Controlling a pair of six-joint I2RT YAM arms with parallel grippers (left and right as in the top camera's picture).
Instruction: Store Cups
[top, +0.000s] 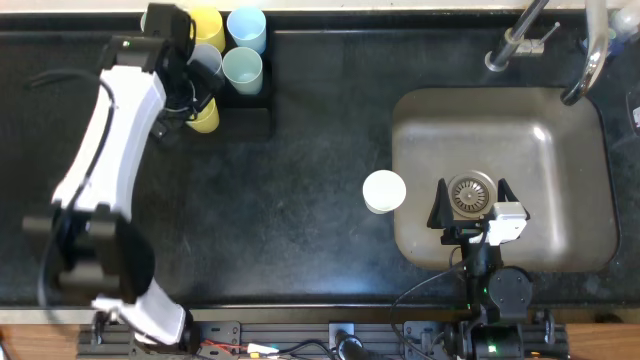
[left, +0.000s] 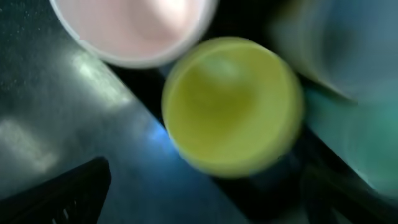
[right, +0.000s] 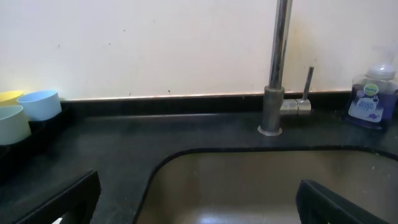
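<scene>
Dark speckled countertop, with a steel sink set into its right half and a black cup rack against its far edge, toward the left corner. The left gripper hangs over the rack, jaws apparently spread and empty, just above a yellow cup that stands mouth-up, packed close to a pale pinkish cup and bluish neighbours. The right gripper sits over the sink, jaws open and empty. A white cup stands on the countertop just beside the sink's left rim, not yet stored; whether it is upright or inverted cannot be told. Likely hazards: a sideways exit by the left gripper could topple the crowded, light, smooth-walled cups, and a glancing grasp could nudge the white cup over the rim into the sink.
</scene>
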